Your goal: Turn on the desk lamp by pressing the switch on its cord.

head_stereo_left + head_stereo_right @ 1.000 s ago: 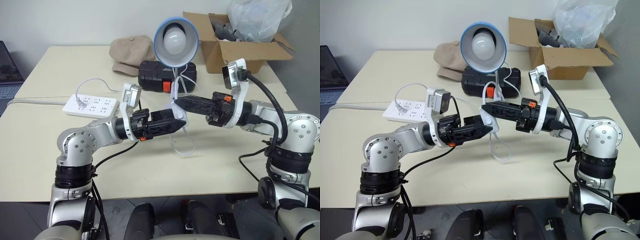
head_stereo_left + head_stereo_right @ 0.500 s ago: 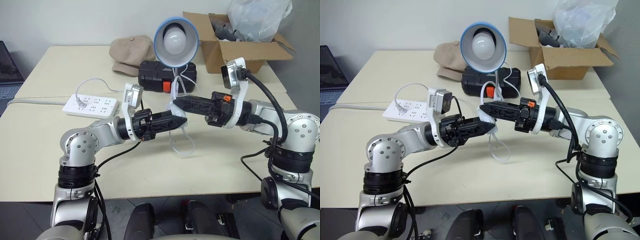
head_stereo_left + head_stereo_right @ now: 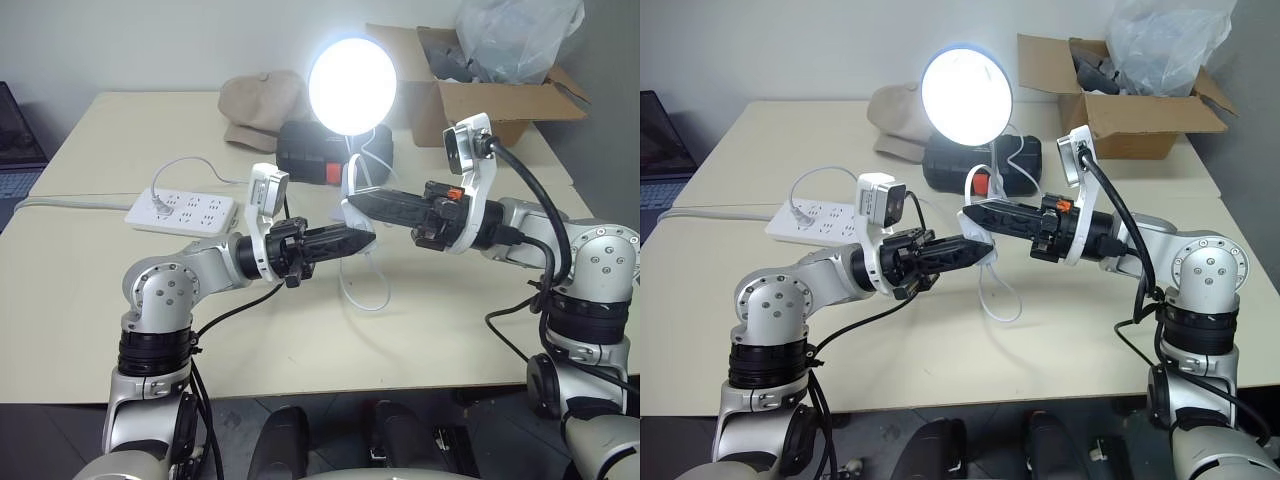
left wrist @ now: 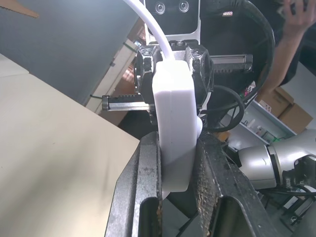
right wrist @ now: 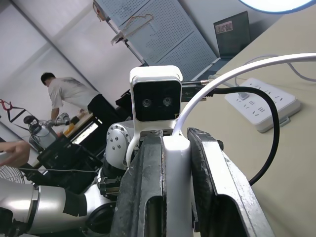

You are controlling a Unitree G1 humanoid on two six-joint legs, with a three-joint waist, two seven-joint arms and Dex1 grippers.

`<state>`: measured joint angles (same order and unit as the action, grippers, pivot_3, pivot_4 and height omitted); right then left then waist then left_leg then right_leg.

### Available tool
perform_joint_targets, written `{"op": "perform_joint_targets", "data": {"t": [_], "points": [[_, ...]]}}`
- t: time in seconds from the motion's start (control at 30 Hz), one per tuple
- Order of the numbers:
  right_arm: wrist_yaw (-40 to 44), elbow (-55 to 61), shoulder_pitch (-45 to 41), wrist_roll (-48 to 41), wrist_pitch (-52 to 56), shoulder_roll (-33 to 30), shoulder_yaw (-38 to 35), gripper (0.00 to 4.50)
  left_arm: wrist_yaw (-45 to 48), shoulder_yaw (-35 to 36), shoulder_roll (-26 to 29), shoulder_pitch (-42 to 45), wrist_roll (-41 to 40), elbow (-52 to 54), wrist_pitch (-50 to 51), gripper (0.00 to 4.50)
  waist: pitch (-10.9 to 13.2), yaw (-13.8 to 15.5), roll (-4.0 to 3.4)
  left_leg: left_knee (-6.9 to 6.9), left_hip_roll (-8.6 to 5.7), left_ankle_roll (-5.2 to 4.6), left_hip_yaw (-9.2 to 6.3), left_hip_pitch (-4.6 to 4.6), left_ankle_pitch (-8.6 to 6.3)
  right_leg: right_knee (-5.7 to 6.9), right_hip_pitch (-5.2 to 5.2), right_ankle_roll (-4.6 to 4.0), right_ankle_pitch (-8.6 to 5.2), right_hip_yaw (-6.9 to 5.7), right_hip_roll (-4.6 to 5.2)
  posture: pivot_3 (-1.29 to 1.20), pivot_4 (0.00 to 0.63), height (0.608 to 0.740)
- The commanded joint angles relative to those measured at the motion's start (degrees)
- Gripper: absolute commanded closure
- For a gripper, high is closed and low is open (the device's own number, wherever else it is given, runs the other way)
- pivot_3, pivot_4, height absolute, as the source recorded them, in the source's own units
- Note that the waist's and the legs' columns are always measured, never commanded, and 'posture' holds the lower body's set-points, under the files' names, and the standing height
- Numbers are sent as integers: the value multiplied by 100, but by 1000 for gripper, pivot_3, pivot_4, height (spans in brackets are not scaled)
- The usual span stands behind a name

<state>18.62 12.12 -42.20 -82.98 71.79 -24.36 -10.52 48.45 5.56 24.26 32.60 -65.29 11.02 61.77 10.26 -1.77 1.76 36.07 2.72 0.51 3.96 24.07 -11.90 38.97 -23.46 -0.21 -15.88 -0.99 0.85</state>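
Change: since a second ago the left gripper (image 3: 362, 238) has been closed from wide open onto the switch (image 4: 174, 123), and the lamp (image 3: 351, 84), dark then, is now lit
Table (image 3: 90, 280): the lamp is stood at the far middle, its glowing shade faced toward the robot; a power strip (image 3: 182, 212) is laid at left, a cardboard box (image 3: 470, 95) at far right
Cord (image 3: 365, 296): hung in a loose loop from the switch down to the table
Right gripper (image 3: 352, 203): clenched on one end of the switch, held above the table
Left gripper: clamped across the other end of the switch, tip to tip with the right
Progress: the press is judged done, since the lamp is shining; only letting go of the switch seems to be left
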Motion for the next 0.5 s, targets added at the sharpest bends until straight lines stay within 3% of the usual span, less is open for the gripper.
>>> {"op": "perform_joint_targets", "data": {"t": [0.03,0.3,0.37,0.5], "points": [[84,161,-74,-255,-145,-49,-15,4163,22,77,-7,65,-104,37,-60,4006,0,0,0,0,0,0,0,0,0,0,0,0,0,0,0,0,150,740],[122,107,-61,-257,-215,-58,60,4163,214,76,147,26,-149,96,6,4006,0,0,0,0,0,0,0,0,0,0,0,0,0,0,0,0,150,740],[121,109,-57,-270,-227,-70,75,4163,251,88,182,-11,-188,149,23,3312,0,0,0,0,0,0,0,0,0,0,0,0,0,0,0,0,150,740],[120,116,-48,-300,-250,-92,94,4163,279,107,242,-26,-228,137,80,2708,1,0,1,0,0,0,0,1,0,-1,0,0,0,0,0,0,150,740]]}}
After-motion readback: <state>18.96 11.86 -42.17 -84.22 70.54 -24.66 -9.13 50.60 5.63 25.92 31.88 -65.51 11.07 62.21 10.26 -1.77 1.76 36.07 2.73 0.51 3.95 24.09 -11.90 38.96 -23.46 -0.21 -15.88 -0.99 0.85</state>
